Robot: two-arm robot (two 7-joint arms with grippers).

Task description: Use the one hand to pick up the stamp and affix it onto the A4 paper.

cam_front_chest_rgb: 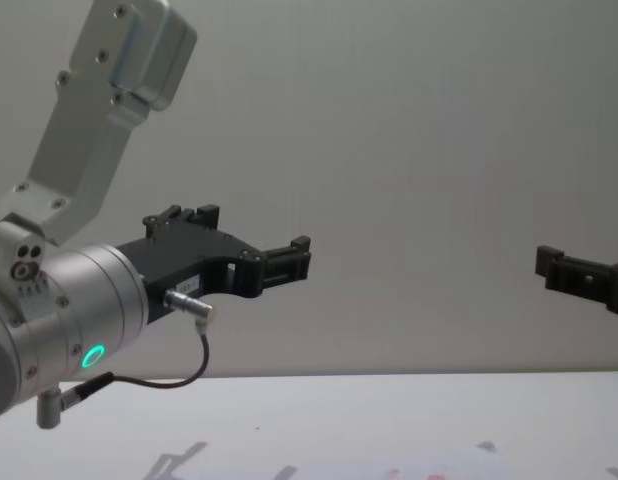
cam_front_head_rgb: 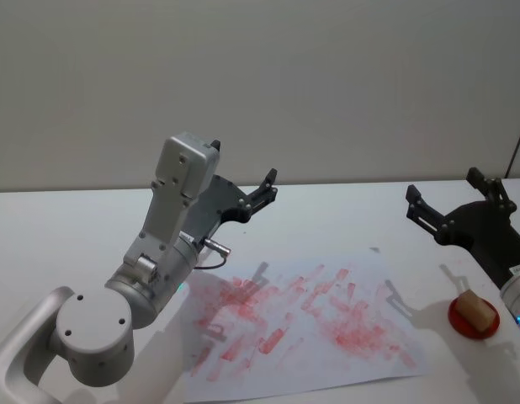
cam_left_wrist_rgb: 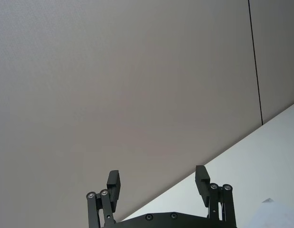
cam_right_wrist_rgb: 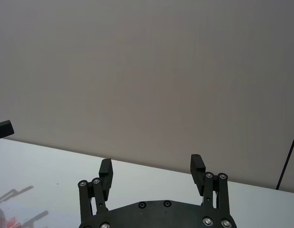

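Plainly, none of the job is done yet, as far as I can judge. The stamp (cam_front_head_rgb: 473, 306) sits ungrasped on its round red pad (cam_front_head_rgb: 462, 325) at the lower right of the head view. My right gripper (cam_front_head_rgb: 443, 187), which I take to be the hand meant for this work, hangs in the air above and behind it near the right edge of the frame. It holds nothing and its 2 fingers are spread wide. In the right wrist view the jaws stand well apart, with bare wall (cam_right_wrist_rgb: 147, 71) between them. My left gripper (cam_front_head_rgb: 268, 185) is raised in the upper middle of the head view, beyond the far edge of the sheet. It too is spread and empty, and I count it as idle. The A4 paper (cam_front_head_rgb: 302, 328) lies flat on the table (cam_front_head_rgb: 75, 227) in the lower middle of the frame, left of the pad, near it but apart. It bears many pinkish-red smears, though I cannot tell whether any of them belongs to this round. By my reckoning all 3 steps are left: bring the right gripper down over the stamp and close on it, lift it off the pad, then carry it left over the sheet and press it down. The stamp is small, so I judge the grasp to be the delicate part.
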